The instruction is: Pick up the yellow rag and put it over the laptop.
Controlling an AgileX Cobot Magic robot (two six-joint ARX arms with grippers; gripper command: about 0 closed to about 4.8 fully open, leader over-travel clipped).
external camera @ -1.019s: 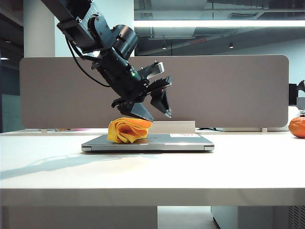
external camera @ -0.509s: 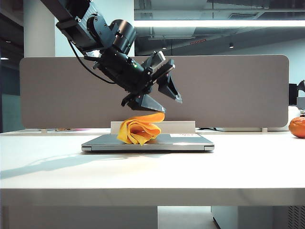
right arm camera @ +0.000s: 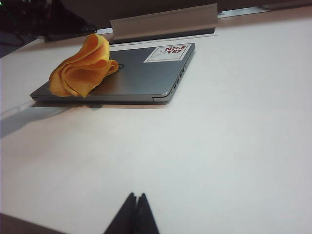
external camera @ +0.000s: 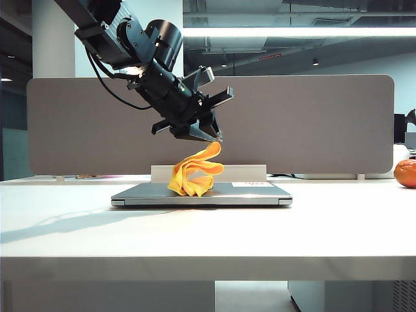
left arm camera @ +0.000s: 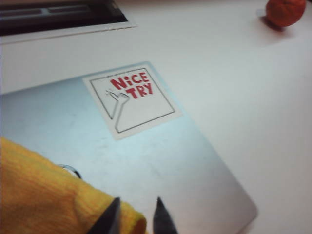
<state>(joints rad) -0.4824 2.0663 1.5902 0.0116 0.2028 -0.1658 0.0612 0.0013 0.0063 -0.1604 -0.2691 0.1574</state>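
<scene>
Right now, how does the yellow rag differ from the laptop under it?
The yellow rag is soft, crumpled and bright; the laptop is flat, rigid and silver-grey. The rag is pulled upward beneath the left gripper, while the laptop lies closed. The rag is narrower. Only the laptop sits on the table.

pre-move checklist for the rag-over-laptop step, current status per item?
1. Left gripper grips the yellow rag: cannot tell; the jaws stand narrow at its top corner.
2. Rag over the laptop: ok, its lower folds rest on the lid.
3. Rag spread out: not ok, bunched; the sticker is uncovered.
4. Right gripper clear: ok, shut, low over the bare table.
5. Orange fruit clear: ok, far right.
</scene>
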